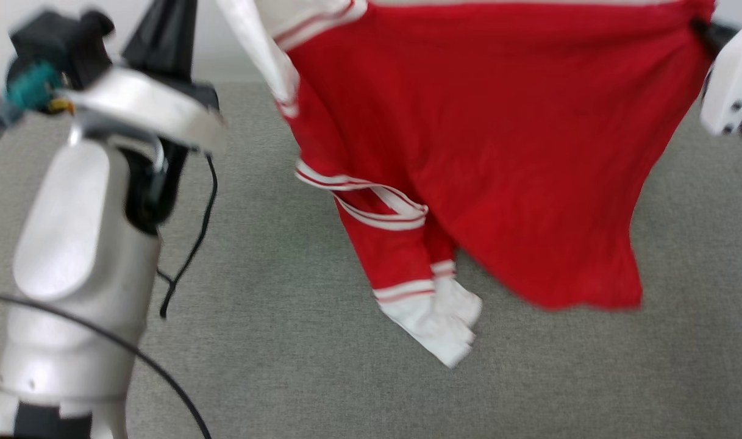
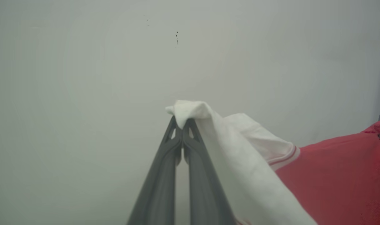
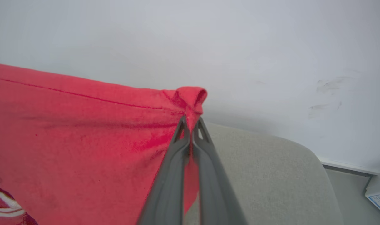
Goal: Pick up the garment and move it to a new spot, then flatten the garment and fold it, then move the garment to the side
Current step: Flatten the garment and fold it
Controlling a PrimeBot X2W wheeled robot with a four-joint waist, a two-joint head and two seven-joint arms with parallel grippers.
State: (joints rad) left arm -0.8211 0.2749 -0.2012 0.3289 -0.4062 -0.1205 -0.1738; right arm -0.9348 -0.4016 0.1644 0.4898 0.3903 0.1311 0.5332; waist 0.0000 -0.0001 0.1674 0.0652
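Head view: we see the garment (image 1: 505, 152) held up off a grey fabric surface (image 1: 285, 341), its red body spread wide across the upper frame and hanging in a loose drape. A loop of red-and-white striped trim (image 1: 377, 207) sags at mid-height. Below it one white sleeve (image 1: 438, 323) dangles lowest, close to the grey surface; we cannot tell whether it touches. The picture is blurred.

In the left wrist view, the left gripper (image 2: 182, 123) has its two dark fingers pressed together on a bunched tip of white sleeve cloth, and the garment (image 2: 333, 175) falls away to the right of that view, white first, then striped trim, then red.

In the right wrist view, the right gripper (image 3: 191, 123) pinches a puckered red corner at the stitched hem, jaws closed tight on the cloth, and the garment (image 3: 83, 140) stretches to that view's left.

Back in the head view, we see the silver left arm (image 1: 72, 231) rising at the left with a black cable (image 1: 194, 244) trailing beside it, and the white housing of the right wrist (image 1: 733, 85) at the far right edge, just beside the red cloth.

A pale wall (image 3: 239, 37) stands behind, faintly scuffed (image 3: 330, 84). The grey surface (image 3: 271, 175) ends in a rounded corner, and a white printed sheet or box (image 3: 378, 197) lies beyond it.
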